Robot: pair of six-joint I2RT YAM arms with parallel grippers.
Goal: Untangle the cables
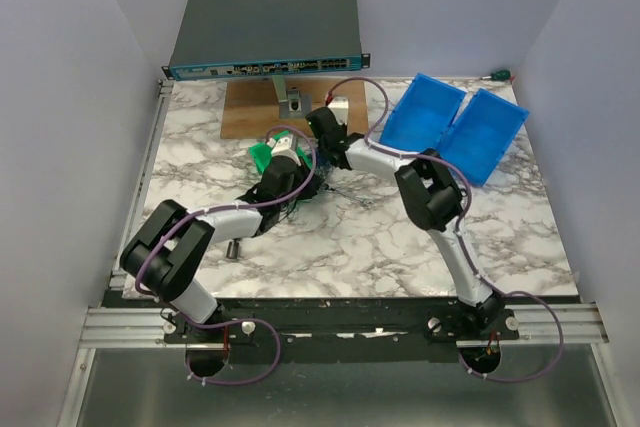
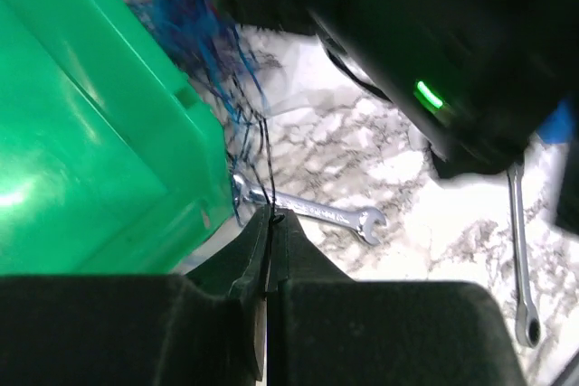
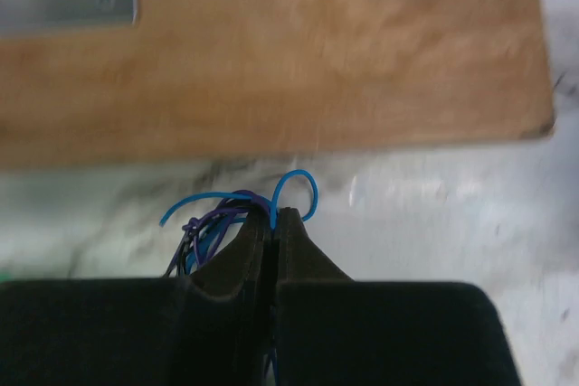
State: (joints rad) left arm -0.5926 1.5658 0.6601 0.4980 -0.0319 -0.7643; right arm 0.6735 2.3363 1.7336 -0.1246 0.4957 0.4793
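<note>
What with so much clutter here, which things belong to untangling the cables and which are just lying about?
Job: cables; left tool and right tool, each shut on a strand.
Lying about: green bin, wrench, second wrench, blue bins, wooden board, network switch.

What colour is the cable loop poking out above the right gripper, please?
The cable loop is bright blue, clearest in the right wrist view.
</note>
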